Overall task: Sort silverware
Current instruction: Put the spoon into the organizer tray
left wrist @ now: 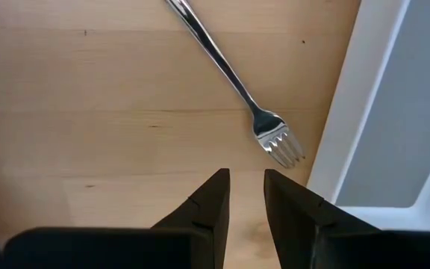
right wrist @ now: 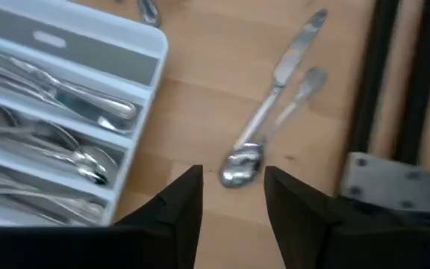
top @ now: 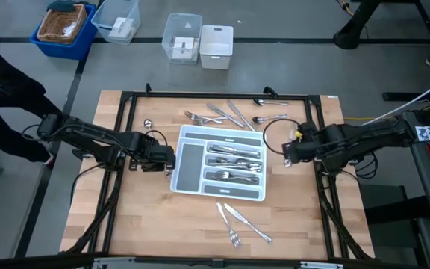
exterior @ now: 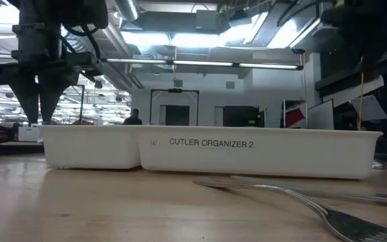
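While both hands hover empty beside the white tray (top: 256, 196), loose silverware lies on the counter (top: 148, 224) around it.
The left hand (left wrist: 246, 196), fingers a narrow gap apart and gripping nothing, hangs near a fork (left wrist: 234, 82) just beside the tray's wall; it should probably straddle the slim handle. The right hand (right wrist: 233, 190), partly open and empty, sits over a spoon (right wrist: 246, 161) lying against a knife (right wrist: 286, 63), so close on the spoon alone.
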Robot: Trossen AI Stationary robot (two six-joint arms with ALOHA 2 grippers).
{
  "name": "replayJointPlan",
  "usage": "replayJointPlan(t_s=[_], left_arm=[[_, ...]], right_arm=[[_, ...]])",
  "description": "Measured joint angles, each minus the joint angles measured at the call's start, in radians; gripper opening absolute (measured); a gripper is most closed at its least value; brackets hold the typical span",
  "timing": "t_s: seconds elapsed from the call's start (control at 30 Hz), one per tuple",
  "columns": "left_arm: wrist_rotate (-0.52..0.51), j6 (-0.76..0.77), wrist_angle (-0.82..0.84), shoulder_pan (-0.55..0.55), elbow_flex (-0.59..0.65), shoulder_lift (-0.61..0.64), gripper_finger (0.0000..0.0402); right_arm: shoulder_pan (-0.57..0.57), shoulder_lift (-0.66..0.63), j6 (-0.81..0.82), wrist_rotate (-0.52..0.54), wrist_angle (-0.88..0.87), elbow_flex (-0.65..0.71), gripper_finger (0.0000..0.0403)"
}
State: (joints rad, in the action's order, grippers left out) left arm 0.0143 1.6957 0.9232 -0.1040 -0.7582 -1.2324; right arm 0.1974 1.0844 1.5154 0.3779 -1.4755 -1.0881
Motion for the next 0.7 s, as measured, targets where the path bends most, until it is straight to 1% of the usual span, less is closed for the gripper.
replayJointPlan(t_s=[0.07,0.17,0.27,0.33,0.5,0.57,0.7], left_arm=[[0.000,-0.008,-0.002,0.000,0.000,0.000,0.0074],[0.000,-0.047,-0.008,0.000,0.000,0.000,0.0074],[0.000,-0.078,-0.018,0.000,0.000,0.000,0.0074],[0.000,-0.089,-0.030,0.000,0.000,0.000,0.0074],[0.000,-0.137,-0.031,0.000,0.000,0.000,0.0074],[0.000,-0.160,-0.031,0.000,0.000,0.000,0.0074],[-0.001,-0.183,-0.030,0.000,0.000,0.000,0.0074]], right_arm=[[-0.037,-0.020,0.002,-0.027,0.052,0.059,0.0147],[-0.105,-0.021,0.027,-0.100,0.092,0.149,0.0147],[-0.175,-0.021,0.055,-0.146,0.123,0.230,0.0147],[-0.215,-0.019,0.056,-0.171,0.210,0.284,0.0147],[-0.296,-0.019,0.052,-0.217,0.398,0.401,0.0147],[-0.319,-0.019,0.057,-0.237,0.428,0.443,0.0147],[-0.358,-0.017,0.099,-0.239,0.454,0.510,0.0147]])
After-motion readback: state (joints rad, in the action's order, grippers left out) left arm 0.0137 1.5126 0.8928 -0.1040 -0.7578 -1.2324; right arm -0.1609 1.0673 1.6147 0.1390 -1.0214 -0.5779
